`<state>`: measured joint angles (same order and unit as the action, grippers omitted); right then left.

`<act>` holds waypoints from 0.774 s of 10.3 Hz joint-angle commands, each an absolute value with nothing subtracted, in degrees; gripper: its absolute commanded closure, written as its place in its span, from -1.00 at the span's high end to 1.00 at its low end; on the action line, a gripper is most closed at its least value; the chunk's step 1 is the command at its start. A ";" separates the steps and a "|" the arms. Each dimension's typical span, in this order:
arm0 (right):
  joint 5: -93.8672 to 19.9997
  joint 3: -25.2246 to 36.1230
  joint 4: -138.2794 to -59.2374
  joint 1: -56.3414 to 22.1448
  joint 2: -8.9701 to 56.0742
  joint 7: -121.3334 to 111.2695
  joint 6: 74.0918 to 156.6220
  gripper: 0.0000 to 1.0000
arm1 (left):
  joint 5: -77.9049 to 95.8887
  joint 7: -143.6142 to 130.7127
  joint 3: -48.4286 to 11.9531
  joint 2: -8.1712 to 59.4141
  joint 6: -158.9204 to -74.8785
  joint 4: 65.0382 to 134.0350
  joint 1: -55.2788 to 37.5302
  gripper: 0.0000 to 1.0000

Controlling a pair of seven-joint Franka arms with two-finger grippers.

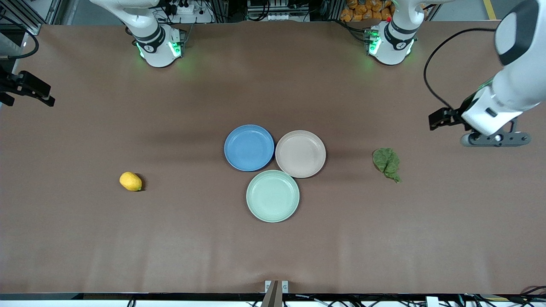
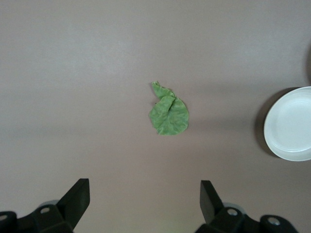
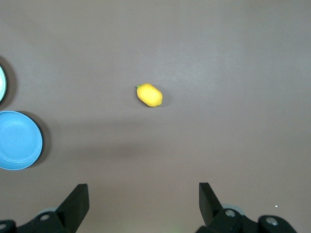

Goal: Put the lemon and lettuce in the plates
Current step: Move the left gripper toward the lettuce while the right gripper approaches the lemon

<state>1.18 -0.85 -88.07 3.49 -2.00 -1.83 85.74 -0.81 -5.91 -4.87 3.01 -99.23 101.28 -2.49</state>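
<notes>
Lemon (image 1: pixel 130 181), a small oval yellow fruit, and crinkled green lettuce leaf (image 1: pixel 387 163) lie on the brown worktop (image 1: pixel 170 238), well apart from the blue plate (image 1: pixel 249 147) and beige-pink plate (image 1: pixel 300 153). Left gripper (image 2: pixel 145 201) and right gripper (image 3: pixel 144 203) hover high with fingers spread; each should descend centred, and the flat leaf needs a low pinch.

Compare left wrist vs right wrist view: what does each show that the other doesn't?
Left wrist only: the lettuce lying on the table, and the edge of the beige-pink plate. Right wrist only: the lemon, the blue plate and a sliver of the mint-green plate. Both: brown tabletop and an open gripper held above it, left gripper, right gripper, holding nothing.
</notes>
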 commanded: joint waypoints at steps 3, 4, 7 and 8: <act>0.61 -0.70 -87.89 4.39 4.11 -2.29 87.79 1.00 | -0.44 -5.80 -4.83 2.02 -113.71 113.63 -2.55 1.00; 0.62 -0.70 -87.72 4.48 6.22 -2.29 89.11 1.00 | -0.44 -5.80 -4.83 3.24 -115.47 114.77 -2.55 1.00; 0.70 -0.79 -87.36 3.78 13.51 -4.90 92.71 1.00 | -0.44 -5.89 -4.92 6.58 -121.01 117.59 -2.37 1.00; 0.44 -0.88 -87.45 3.95 15.28 -8.05 94.29 1.00 | -0.44 -5.89 -5.01 7.98 -123.20 118.73 -2.55 1.00</act>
